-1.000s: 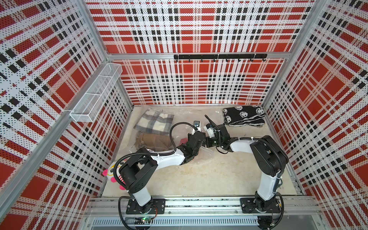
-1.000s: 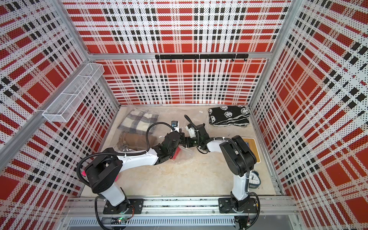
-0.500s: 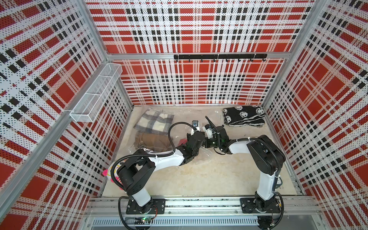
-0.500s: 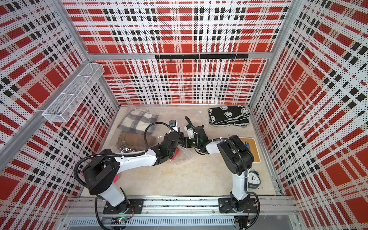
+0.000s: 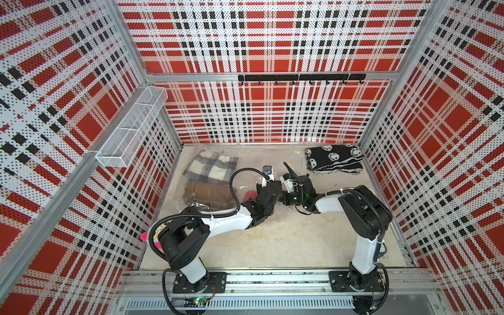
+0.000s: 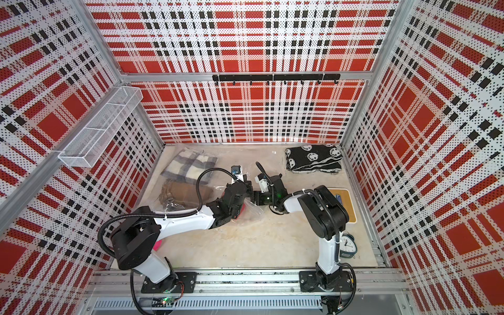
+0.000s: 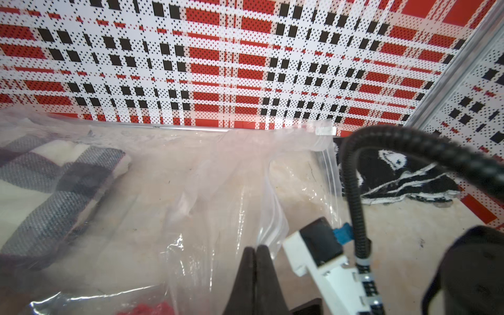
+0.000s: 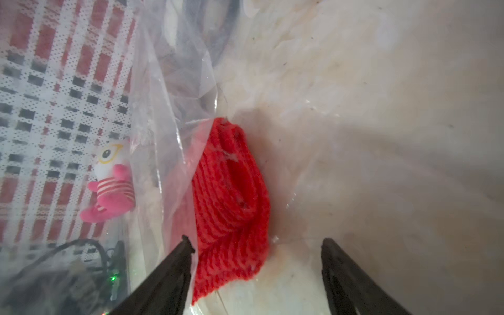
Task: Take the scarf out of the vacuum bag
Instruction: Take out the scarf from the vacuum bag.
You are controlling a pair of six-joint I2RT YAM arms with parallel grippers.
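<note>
- Two arms, the left arm [image 5: 226, 221] and the right arm [image 5: 327, 203], meet over the middle of the floor as they did a second ago. The left gripper has risen a little, and the right wrist seems to have edged slightly toward the front.
- That small shift suggests your approach is nearly done and only the grab and pull-out remain. The red scarf [image 8: 229, 196] is not yet out.
- Your vacuum bag [image 6: 252, 211] lies crumpled left of centre, clear and crinkly. Its zip edge is turned toward the right arm and its upper film is lifted, so the mouth gapes.
- Deeper in, a plaid scarf [image 7: 54, 174] shows through the film.
- Your red scarf sits just inside that mouth on the lower film. It is a bunched, ribbed knit, soft and likely to drag plastic along.
- Your right gripper [image 8: 257, 242] stands wide, one finger on each side of the scarf's near end, not closed on it.
- Your left gripper [image 7: 255, 248] has its jaws pressed together, apparently on a fold of the upper film, holding the mouth up.
</note>
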